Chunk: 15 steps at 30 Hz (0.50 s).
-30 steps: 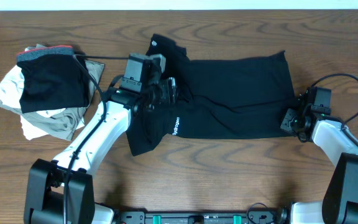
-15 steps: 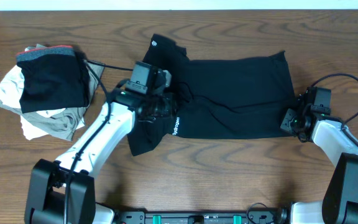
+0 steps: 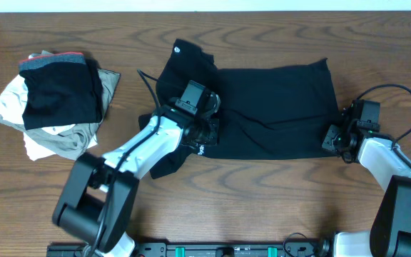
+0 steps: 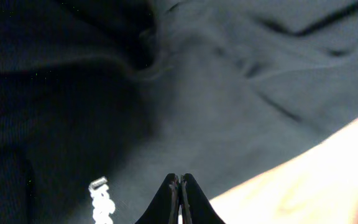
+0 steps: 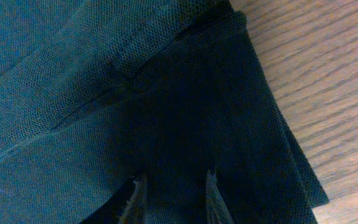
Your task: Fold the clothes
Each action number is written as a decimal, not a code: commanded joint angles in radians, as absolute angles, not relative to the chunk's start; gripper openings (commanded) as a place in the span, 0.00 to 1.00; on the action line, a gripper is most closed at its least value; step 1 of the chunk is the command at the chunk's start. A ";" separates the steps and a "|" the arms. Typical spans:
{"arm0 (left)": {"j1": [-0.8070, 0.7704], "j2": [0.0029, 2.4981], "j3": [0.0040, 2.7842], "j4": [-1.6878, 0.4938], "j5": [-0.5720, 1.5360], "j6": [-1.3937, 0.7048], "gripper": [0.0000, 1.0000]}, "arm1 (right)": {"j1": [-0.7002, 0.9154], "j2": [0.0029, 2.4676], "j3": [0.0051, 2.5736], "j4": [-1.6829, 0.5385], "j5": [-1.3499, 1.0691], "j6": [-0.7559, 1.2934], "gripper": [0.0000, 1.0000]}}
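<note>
The black garment (image 3: 277,107) lies spread across the middle of the surface (image 3: 262,200), wrinkled, with its left part bunched up. A small round white logo (image 3: 177,50) shows at its far left corner.

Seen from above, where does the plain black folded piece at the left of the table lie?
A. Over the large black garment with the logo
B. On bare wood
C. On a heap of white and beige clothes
C: the plain black folded piece rests on the heap of white and beige clothes, apart from the large black garment.
</note>
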<state>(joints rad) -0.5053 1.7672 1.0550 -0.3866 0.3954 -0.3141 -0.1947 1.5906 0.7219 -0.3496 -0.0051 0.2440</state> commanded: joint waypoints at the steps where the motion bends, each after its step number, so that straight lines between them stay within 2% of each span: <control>1: -0.505 1.803 1.049 -0.366 0.326 -0.308 0.06 | -0.188 1.590 0.714 -0.350 -0.005 0.231 0.30; 15: -0.505 1.806 1.049 -0.081 0.127 -0.309 0.14 | -0.188 1.590 0.714 -0.341 -0.005 0.231 0.30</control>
